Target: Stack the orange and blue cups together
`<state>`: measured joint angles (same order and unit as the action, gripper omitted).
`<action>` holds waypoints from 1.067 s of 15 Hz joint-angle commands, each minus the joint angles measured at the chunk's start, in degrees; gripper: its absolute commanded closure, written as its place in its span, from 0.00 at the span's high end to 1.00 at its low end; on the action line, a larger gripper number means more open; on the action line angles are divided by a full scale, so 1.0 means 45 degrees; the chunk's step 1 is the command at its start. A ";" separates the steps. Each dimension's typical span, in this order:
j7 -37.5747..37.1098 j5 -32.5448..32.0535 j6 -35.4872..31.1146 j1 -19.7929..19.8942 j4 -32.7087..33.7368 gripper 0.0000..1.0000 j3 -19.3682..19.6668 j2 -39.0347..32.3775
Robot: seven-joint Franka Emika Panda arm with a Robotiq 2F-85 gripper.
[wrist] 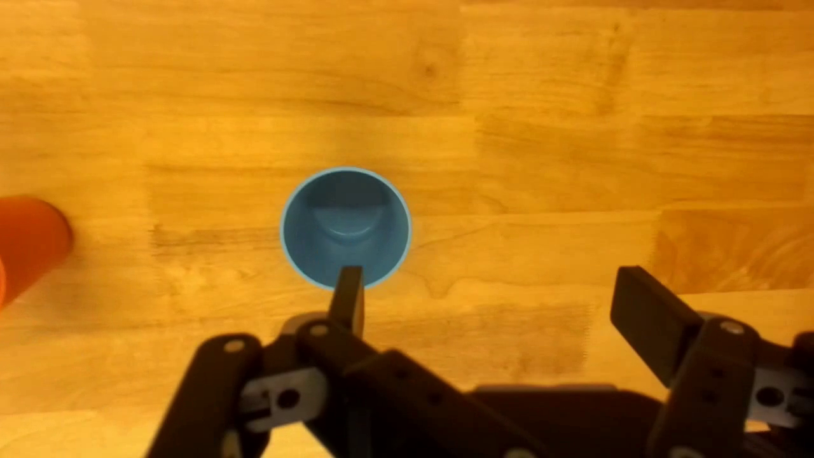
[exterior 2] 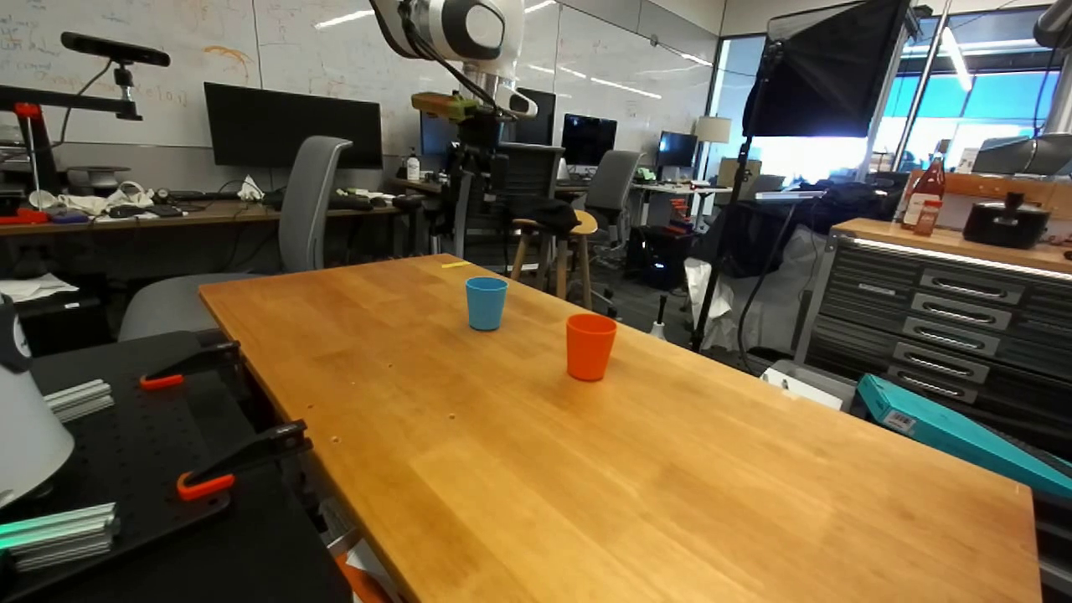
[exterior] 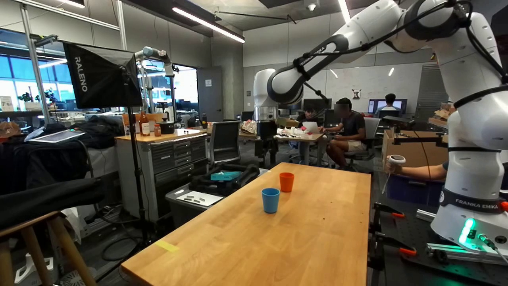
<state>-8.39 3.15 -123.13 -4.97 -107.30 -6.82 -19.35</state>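
One blue tapered cup [exterior: 270, 201]: upright, mouth up, long axis vertical. One orange tapered cup [exterior 2: 590, 350]: likewise upright, mouth up, long axis vertical. Both stand on one rectangular wooden worktop [exterior 2: 544, 469], near each other but apart, in both exterior views. One black two-fingered gripper [wrist: 489, 273]: above the worktop, pointing down, jaws wide apart.

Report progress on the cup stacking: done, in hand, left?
Done: no stacking yet; in both exterior views the orange cup and blue cup stand apart, upright on the table.
In hand: neither cup; in the wrist view the gripper hangs open above the table, closer to the blue cup than the orange cup.
Left: probably everything: grip one cup, lower it into the other's open top, let go.
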 commanded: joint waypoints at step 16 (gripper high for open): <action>0.0244 -0.0508 -0.2626 -0.0338 0.0152 1.00 0.0704 -0.2939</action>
<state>-8.03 2.11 -132.52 -5.74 -106.02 -5.01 -31.84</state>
